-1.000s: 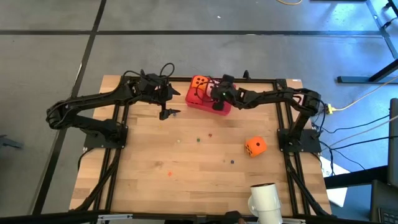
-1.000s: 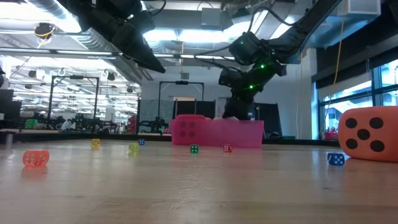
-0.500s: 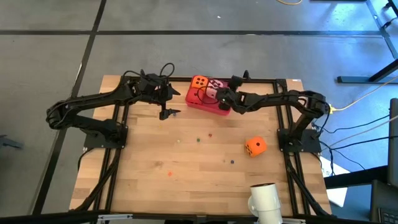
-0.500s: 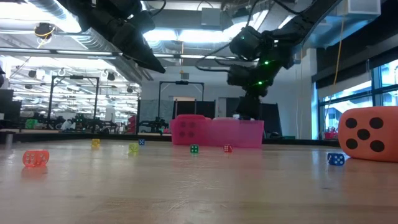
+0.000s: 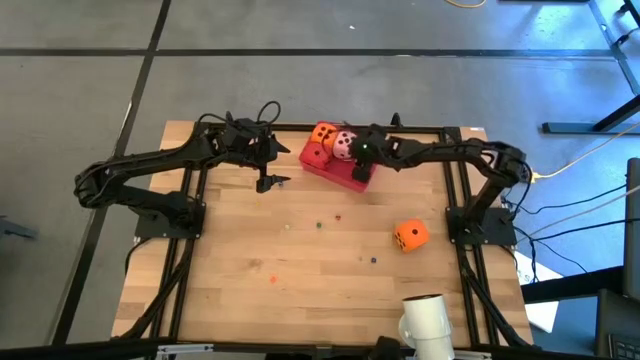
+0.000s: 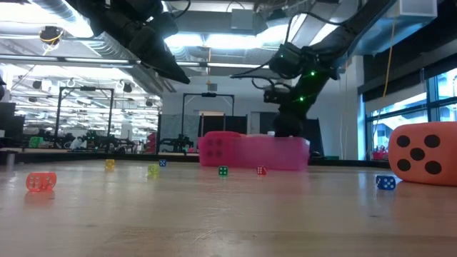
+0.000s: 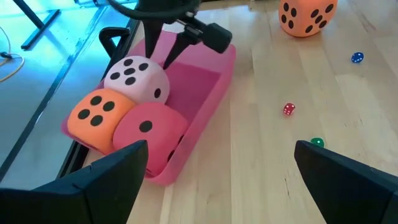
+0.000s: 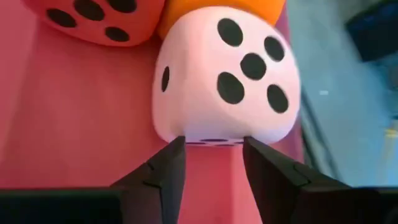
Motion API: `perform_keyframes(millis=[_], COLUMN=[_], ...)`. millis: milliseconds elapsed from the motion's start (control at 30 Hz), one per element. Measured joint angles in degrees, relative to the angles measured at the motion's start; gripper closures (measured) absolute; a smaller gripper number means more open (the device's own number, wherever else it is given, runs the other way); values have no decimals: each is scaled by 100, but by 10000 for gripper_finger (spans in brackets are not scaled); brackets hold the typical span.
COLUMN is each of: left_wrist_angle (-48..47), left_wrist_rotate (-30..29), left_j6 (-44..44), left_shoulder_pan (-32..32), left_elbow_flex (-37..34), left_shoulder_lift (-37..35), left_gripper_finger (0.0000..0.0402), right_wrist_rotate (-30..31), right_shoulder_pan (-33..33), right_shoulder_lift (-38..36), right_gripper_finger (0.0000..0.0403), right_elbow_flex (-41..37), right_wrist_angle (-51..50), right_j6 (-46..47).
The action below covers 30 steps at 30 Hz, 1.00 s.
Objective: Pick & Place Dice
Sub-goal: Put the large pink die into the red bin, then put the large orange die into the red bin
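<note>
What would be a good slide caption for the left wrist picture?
Three dice, pale pink, orange and red, sit in the pink tray; right gripper open above it.

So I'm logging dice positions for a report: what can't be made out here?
- Low view: the tray wall partly hides the dice inside it.
- Right wrist view: the pale pink die covers most of the orange die.
- High view: the small dice are too tiny to read.

Pink-red tray (image 5: 352, 176) sits at the far edge of the wooden tabletop (image 5: 300, 290), approx. centred. Tiny coloured dice (image 5: 319, 225) lie scattered mid-tabletop, well apart from it; a white mug (image 5: 428, 322) stands at the near edge, right side.
</note>
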Motion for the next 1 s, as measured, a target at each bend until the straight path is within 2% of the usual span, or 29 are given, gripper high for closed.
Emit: perform_keyframes(millis=[100, 200, 433, 600, 733, 833, 1000], left_wrist_angle=[2, 2, 2, 2, 2, 2, 2], left_wrist_rotate=[0, 0, 0, 0, 0, 0, 2], left_j6=[4, 57, 102, 104, 102, 101, 99], left_shoulder_pan=[1, 1, -1, 0, -1, -1, -1], left_elbow_flex=[0, 0, 0, 0, 0, 0, 0], left_shoulder_lift=[0, 0, 0, 0, 0, 0, 0], left_gripper_finger=[2, 2, 2, 2, 2, 2, 2], right_wrist_rotate=[-578, -851, -841, -308, -214, -485, -584], right_shoulder_pan=[-295, -480, -494, -279, -42, 152, 503], right_shoulder_lift=[2, 2, -18, -309, -868, -1388, -1982], right_gripper_finger=[255, 267, 292, 301, 303, 301, 273], right_elbow_flex=[-2, -2, -2, 2, 3, 4, 4], right_wrist_angle=[-155, -59, 23, -198, -969, -1763, -2749], right_j6=[468, 709, 704, 682, 798, 1132, 1789])
